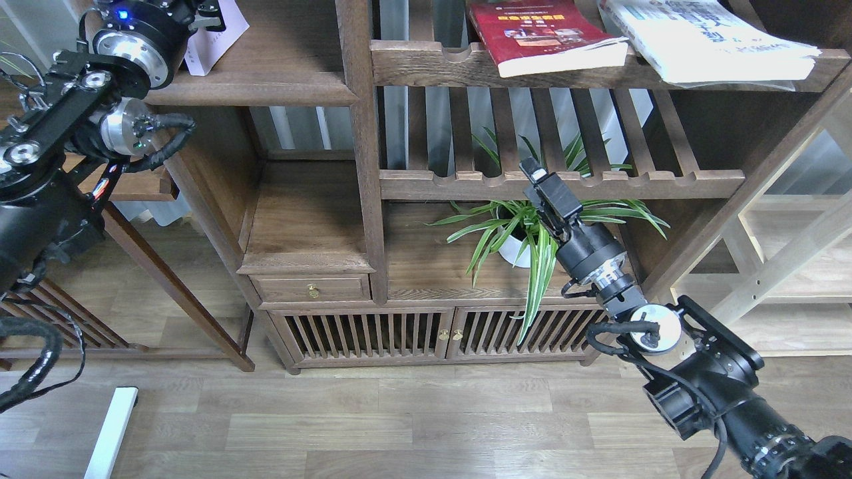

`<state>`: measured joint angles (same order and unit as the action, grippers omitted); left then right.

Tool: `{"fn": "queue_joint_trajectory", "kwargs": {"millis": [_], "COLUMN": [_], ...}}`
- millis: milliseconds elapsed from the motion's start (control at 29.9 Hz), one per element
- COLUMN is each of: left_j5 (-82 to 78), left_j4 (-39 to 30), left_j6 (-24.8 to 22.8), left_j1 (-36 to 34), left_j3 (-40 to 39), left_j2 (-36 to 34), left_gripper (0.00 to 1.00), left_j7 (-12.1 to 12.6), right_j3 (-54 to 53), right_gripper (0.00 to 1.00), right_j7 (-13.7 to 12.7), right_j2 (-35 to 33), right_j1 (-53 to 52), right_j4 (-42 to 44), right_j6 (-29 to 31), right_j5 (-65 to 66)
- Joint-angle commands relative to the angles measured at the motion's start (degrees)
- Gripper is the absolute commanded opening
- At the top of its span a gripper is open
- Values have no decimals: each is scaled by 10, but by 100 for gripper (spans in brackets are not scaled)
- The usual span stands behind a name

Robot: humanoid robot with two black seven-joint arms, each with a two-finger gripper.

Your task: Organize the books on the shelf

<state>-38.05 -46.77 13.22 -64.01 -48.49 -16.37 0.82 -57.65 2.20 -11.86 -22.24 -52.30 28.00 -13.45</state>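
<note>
Closest to the robot is the wood floor (399, 412), and the right arm comes up from the lower right corner. The right gripper (538, 178) sits at the far end of that arm, in front of the plant (526, 233) and just under a slatted rack (559, 183). Its fingers are open and it holds nothing. Behind it stands the big bookcase (363, 166) with a small drawer (311, 289) and two slatted doors low down. Higher up, the red book (542, 33) lies flat on the top rack (466, 66), with its front edge sticking out over the rail. The white book (705, 36) lies just beside it on the right, also poking out. On the upper left, the lavender book (216, 33) is on the shelf (266, 86), and the left gripper (200, 14) is right at it. That gripper is mostly hidden by the arm, so it is hard to tell if it is open or holding the book. It looks like the lavender book is being put down on the shelf now. Next, the right gripper most likely needs to go up and take the red book by the edge that sticks out.
</note>
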Motion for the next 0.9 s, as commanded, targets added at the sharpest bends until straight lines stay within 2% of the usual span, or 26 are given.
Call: {"fn": "queue_joint_trajectory", "kwargs": {"millis": [0, 468, 702, 869], "left_j5": [0, 0, 1, 0], "left_j4": [-2, -9, -13, -44], "left_j6": [2, 13, 13, 15], "left_j1": [-3, -14, -22, -16], "left_j3": [1, 2, 1, 2], "left_j2": [1, 6, 2, -9], "left_gripper": [45, 46, 46, 46], "left_j7": [1, 3, 13, 31], "right_j3": [0, 5, 6, 6], "right_gripper": [93, 93, 93, 93], "right_j7": [0, 0, 0, 0], "right_j2": [0, 2, 2, 0], "right_j1": [0, 3, 3, 2], "right_j4": [0, 0, 0, -1], "right_j6": [0, 0, 0, 0], "right_j5": [0, 0, 0, 0]}}
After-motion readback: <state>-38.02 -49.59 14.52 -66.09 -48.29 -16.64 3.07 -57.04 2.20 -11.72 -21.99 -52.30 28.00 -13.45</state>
